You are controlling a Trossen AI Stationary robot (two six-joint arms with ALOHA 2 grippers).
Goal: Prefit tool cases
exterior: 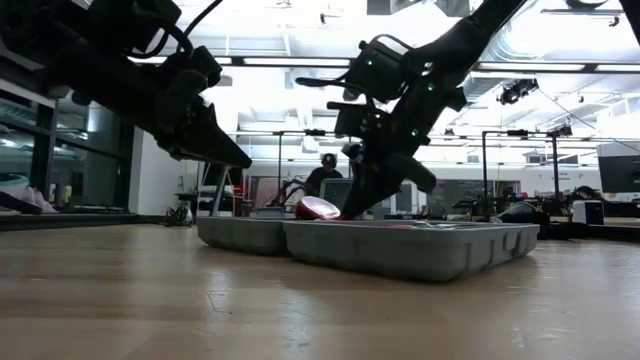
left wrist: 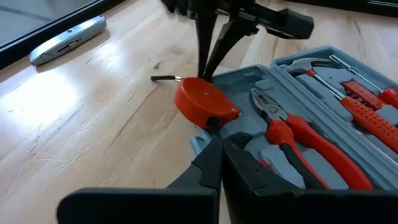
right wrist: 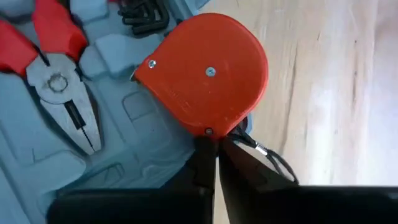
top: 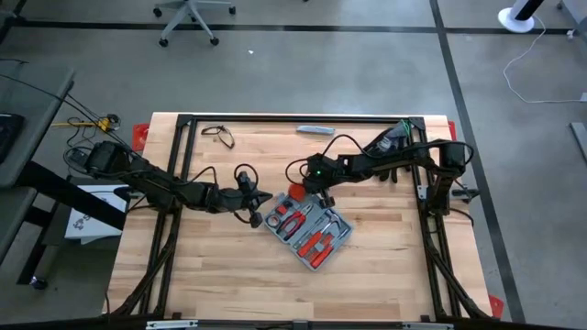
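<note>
The blue-grey tool case (top: 310,231) lies open and flat in the middle of the table, with red-handled pliers (left wrist: 292,134) and screwdrivers in its slots. A round red tape measure (right wrist: 205,68) sits tilted on the case's far left corner, partly over the rim. My right gripper (right wrist: 214,152) is shut, its tips down at the tape measure's edge. My left gripper (left wrist: 221,155) is shut and hangs just off the case's left corner (left wrist: 198,144); the low view shows it a little above the case (exterior: 245,232), clear of it. My right gripper touches the tape measure's rim (right wrist: 208,132) with its shut fingertips, beside the spot where a thin black strap (right wrist: 270,158) leaves the housing. The fingers slant down from the table's far right. Whether the strap is between them, I cannot tell. The tape measure rests on the case.
A slim grey bar (top: 316,129) lies near the far edge, and a black looped thing (top: 218,135) lies at the far left. Black frame rails (top: 183,147) run along the table's sides. Bare wood (top: 238,275) lies in front of the case.
</note>
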